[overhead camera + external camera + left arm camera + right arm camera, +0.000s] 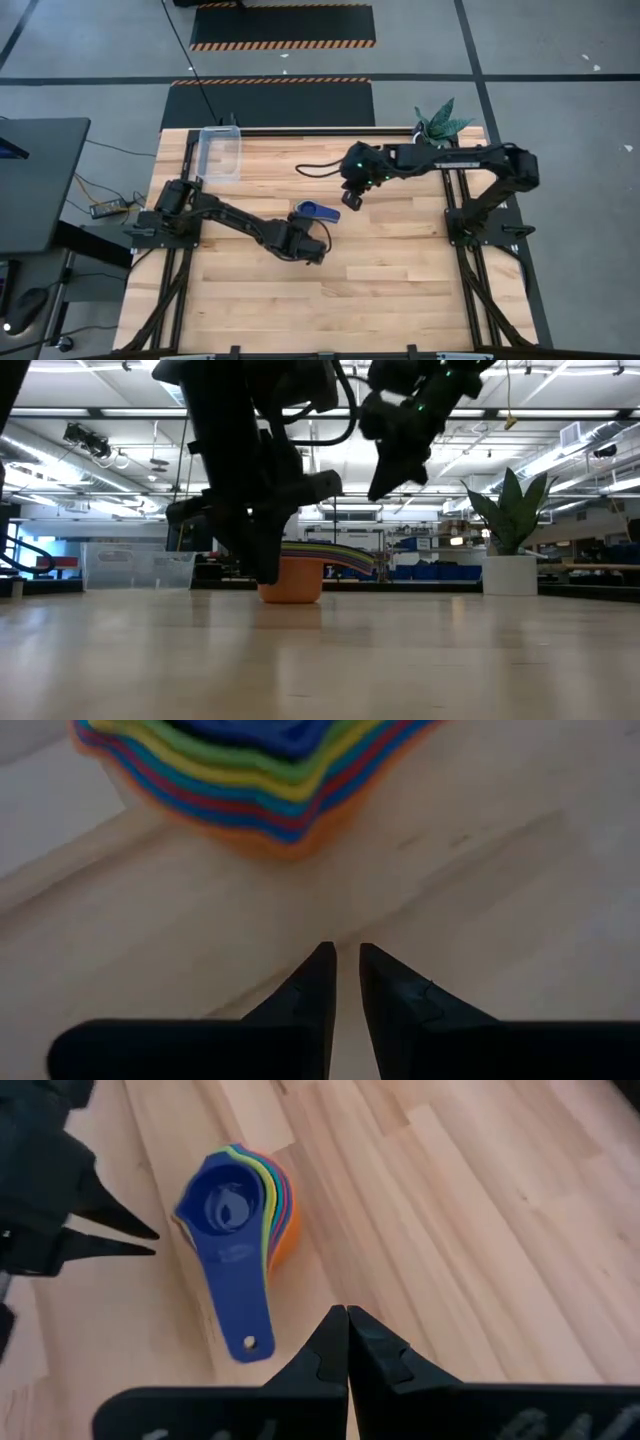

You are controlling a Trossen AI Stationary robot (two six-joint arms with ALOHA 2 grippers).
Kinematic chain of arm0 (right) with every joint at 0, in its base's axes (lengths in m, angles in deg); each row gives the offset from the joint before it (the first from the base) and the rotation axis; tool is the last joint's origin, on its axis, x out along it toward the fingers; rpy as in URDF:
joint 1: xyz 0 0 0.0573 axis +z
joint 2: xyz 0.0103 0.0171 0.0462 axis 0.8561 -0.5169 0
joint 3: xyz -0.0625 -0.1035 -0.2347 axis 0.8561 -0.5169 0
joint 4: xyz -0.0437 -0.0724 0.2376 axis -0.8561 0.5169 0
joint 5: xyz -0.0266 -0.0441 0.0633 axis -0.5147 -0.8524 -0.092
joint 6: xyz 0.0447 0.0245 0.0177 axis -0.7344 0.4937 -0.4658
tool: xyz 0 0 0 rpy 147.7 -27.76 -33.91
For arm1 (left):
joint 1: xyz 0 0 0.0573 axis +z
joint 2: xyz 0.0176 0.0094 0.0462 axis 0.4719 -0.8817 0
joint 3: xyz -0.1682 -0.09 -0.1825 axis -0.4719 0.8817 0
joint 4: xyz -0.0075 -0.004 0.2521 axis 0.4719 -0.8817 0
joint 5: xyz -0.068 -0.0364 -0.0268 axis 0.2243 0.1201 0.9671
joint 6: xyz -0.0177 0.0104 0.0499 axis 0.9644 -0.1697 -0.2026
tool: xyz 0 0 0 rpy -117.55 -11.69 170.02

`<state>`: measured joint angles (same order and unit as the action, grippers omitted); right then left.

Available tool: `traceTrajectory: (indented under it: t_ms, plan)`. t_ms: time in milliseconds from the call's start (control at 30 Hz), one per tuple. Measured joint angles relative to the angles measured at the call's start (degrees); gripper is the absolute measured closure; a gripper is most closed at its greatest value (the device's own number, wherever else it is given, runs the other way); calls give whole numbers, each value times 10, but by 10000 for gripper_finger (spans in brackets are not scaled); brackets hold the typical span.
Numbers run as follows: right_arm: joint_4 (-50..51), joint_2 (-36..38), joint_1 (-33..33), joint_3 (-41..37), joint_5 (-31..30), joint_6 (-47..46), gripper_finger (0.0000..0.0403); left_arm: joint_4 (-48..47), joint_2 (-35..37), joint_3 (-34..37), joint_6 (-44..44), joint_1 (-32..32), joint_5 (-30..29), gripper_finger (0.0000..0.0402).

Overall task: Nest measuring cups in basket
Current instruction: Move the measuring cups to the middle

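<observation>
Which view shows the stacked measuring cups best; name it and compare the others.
Right wrist view: the measuring cups show whole, nested, dark blue on top, handle included. High view gives a small blue shape; low view the orange base and stacked coloured handles; left wrist view crops the rims.

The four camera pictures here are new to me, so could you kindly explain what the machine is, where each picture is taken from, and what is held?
Two dark robot arms work at a wooden table. One picture looks straight down, one looks level across the tabletop, and one comes from each wrist. The stack of measuring cups, nested with the blue one on top, stands mid-table. The clear basket sits apart at a far corner, across from a potted plant. The left gripper is beside the stack, fingers slightly apart, holding nothing. The right gripper hovers above, shut and empty.
</observation>
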<state>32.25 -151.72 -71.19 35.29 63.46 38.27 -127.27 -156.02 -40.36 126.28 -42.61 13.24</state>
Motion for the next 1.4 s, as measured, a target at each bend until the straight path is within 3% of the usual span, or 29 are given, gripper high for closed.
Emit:
traceTrajectory:
  t_ms: [467,700,1400]
  plan:
    - [-49,-119,-36,0,19,55,401,-2,0,4,-36,43,-4,348]
    - [-71,-151,-35,0,93,72,401,-2,0,4,-59,60,-1,348]
    - [-69,-150,-21,0,138,72,401,29,0,4,-181,127,-4,348]
